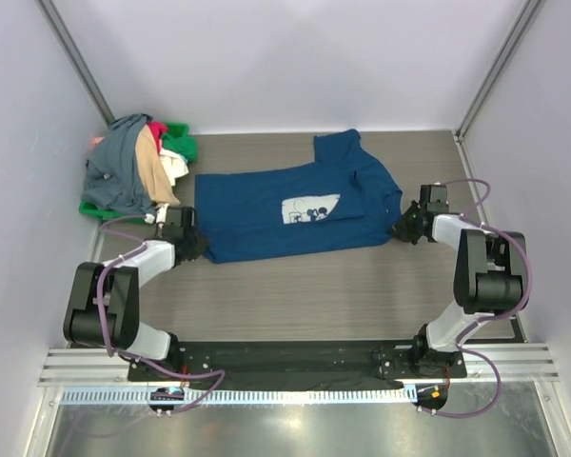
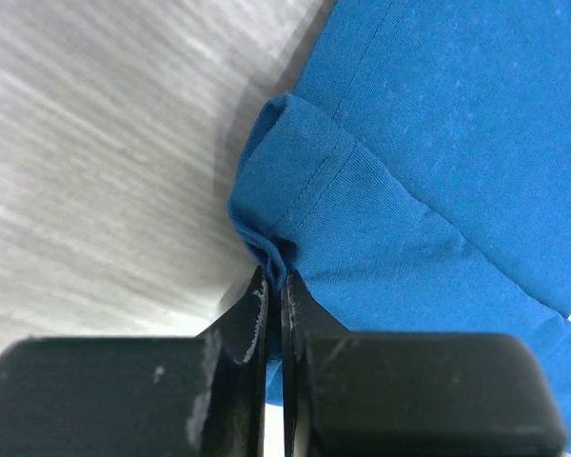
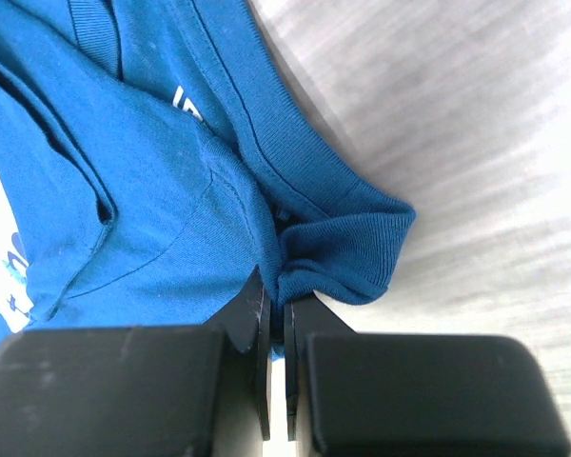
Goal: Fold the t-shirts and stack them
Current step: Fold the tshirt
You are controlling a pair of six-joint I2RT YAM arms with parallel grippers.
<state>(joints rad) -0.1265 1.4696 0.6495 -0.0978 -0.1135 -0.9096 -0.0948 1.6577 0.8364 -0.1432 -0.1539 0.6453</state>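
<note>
Across the middle of the frame lies the navy blue cloth t-shirt with a white print, the left gripper and right gripper clamped on its left and right ends, dragging the half-folded shirt flat along the table, which needs both pulling evenly together.

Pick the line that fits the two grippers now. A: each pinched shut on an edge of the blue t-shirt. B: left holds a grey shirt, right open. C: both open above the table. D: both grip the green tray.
A: the left gripper is shut on a hemmed corner of the blue t-shirt, the right gripper on its ribbed edge.
</note>
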